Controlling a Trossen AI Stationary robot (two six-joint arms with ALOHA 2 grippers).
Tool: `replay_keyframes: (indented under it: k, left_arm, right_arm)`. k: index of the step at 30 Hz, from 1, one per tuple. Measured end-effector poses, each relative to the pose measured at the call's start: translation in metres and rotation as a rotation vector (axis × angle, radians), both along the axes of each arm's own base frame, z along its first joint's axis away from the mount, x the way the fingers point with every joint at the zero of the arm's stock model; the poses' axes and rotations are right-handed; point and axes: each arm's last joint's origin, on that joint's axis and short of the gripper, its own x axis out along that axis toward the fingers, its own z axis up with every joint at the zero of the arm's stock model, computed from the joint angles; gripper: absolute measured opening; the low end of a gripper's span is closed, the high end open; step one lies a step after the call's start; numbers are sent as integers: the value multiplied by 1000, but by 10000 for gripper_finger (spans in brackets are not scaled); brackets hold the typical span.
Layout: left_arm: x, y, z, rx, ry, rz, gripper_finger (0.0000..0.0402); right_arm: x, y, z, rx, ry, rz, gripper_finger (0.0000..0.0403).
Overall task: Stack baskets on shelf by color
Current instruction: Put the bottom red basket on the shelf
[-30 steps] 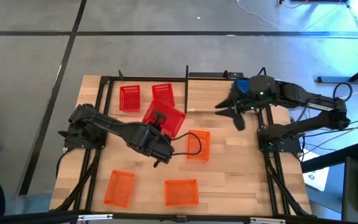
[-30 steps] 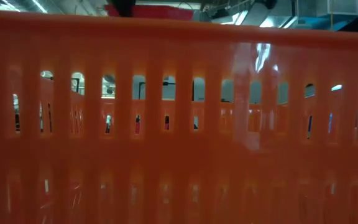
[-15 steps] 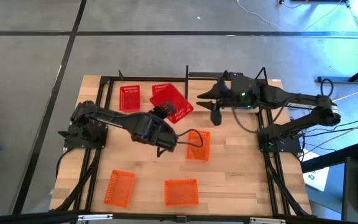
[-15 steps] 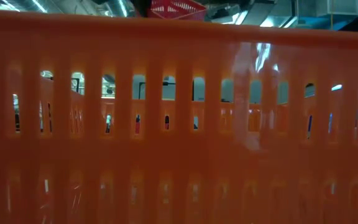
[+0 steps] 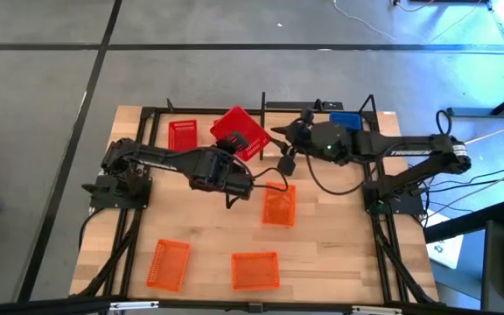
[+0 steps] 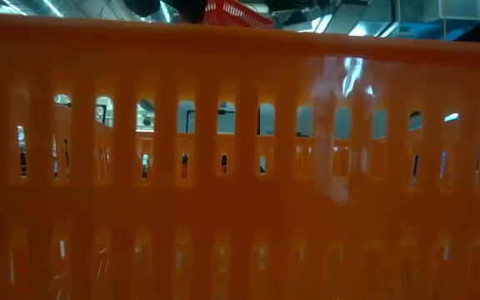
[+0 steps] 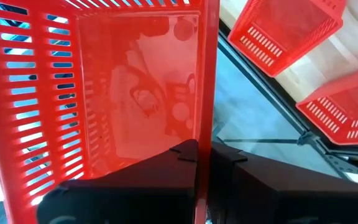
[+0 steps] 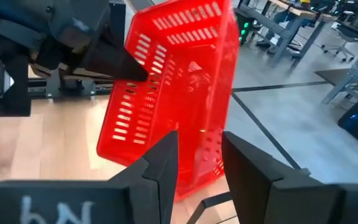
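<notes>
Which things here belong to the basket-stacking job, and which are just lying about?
Job:
- tilted red basket, held by the left gripper
- right gripper, open beside it
- shelf with second red basket
- blue basket
- orange baskets on the table

Lying about:
- white cable on the floor
- desks beyond the table

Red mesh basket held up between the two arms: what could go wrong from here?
1. The left gripper is shut on one wall of the red plastic mesh basket, which hangs tilted; such a thin-edge grip may slip.
2. The right gripper, open, sits right beside the basket; a misjudged closing could knock it loose.
3. Two more red baskets lie below; a dropped basket could land on them.
</notes>
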Motion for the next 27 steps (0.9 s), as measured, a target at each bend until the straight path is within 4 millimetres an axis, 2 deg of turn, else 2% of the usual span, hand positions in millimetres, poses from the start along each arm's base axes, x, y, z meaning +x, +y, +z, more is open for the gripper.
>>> replay_keyframes:
  k: [8,19,22,27]
  left_arm:
    - [0,-2,0,0,3,-10,0]
    - [-2,-20,0,13,-4,-61,0]
    - [-2,-21,0,15,-7,-66,0]
    - [-1,-22,0,11,-21,-66,0]
  right_arm:
    - [13,0,-7,-25,0,7,122]
    - [22,-10,-17,-14,27,-26,120]
    - [22,-11,-17,3,18,-28,98]
    - [22,-11,-17,4,22,-6,13]
